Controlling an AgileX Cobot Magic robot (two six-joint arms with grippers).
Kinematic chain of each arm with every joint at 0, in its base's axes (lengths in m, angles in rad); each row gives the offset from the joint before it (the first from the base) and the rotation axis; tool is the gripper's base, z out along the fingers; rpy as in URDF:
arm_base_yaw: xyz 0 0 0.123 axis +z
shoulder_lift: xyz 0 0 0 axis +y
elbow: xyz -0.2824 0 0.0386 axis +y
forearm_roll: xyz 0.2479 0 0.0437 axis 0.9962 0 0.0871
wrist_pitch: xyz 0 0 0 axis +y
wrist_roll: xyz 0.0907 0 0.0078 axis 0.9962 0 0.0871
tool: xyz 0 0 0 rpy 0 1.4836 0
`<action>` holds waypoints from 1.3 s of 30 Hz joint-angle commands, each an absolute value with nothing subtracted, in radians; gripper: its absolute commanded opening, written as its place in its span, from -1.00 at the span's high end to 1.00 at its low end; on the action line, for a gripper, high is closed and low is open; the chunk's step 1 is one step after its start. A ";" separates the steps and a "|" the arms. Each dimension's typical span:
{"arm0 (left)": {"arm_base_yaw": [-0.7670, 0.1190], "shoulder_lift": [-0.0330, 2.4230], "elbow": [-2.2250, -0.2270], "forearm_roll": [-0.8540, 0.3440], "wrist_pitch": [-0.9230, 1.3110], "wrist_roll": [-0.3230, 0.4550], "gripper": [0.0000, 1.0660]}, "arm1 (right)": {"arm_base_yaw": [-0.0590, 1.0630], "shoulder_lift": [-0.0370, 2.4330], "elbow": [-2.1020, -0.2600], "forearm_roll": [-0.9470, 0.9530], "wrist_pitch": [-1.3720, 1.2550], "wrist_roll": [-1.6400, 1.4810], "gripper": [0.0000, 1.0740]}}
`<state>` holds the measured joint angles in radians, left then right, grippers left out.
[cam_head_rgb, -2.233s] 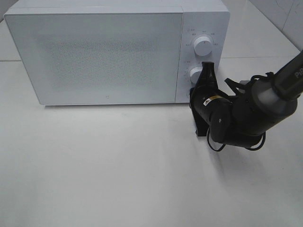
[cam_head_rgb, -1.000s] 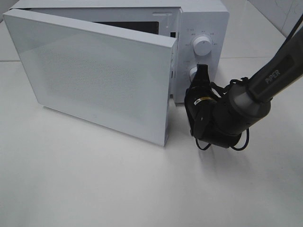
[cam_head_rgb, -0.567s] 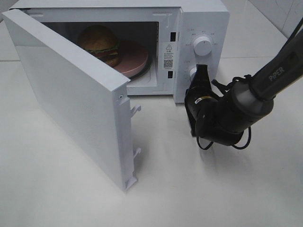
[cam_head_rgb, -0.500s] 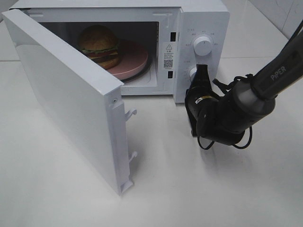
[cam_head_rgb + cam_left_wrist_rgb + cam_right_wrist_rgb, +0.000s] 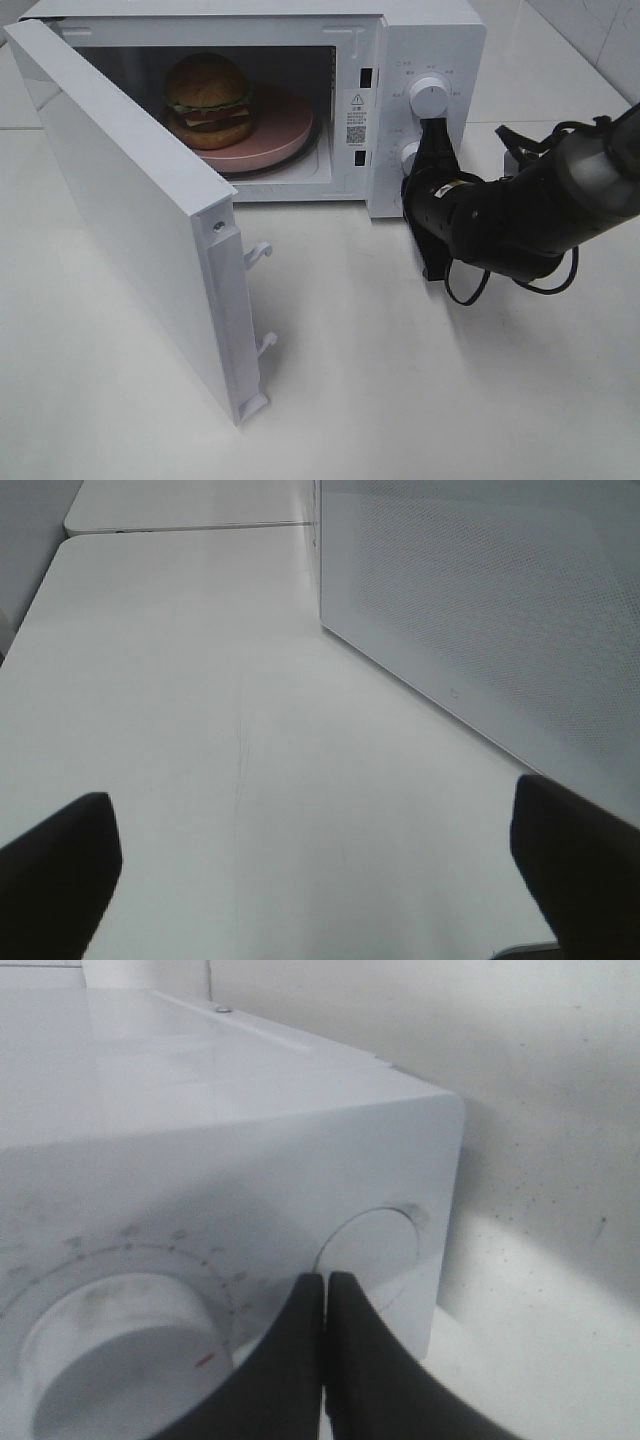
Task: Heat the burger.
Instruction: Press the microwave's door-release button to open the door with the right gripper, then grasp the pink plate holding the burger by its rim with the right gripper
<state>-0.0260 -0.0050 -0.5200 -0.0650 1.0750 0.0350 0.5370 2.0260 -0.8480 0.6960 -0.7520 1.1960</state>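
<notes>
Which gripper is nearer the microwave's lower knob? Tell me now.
Right. The right gripper, jaws shut, sits beside the lower knob on the control panel. The left gripper, outside the high view, faces the open door from its outer side, farther off.

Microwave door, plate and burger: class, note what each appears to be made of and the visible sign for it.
Microwave door: white with a satin finish, probably plastic or glass-faced, with a fine dot pattern across its face. Plate: pink and smooth with a faint sheen, either ceramic or plastic. Burger: evenly glossy golden-brown bun and a tidy lettuce edge, so possibly a plastic model, though this is not certain.
</notes>
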 commanded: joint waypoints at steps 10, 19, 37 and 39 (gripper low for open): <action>-0.021 -0.012 -0.516 -0.072 1.068 0.035 -0.83 | 0.535 1.855 -0.746 0.681 -0.486 0.936 1.00; -0.021 -0.012 -0.516 -0.072 1.068 0.035 -0.83 | 0.498 1.704 -0.750 0.659 -0.161 0.477 1.00; -0.021 -0.012 -0.516 -0.072 1.068 0.035 -0.83 | 0.465 1.602 -0.897 0.179 0.465 0.177 0.98; -0.021 -0.012 -0.516 -0.072 1.068 0.035 -0.83 | 0.465 1.602 -0.926 0.132 0.537 0.111 0.98</action>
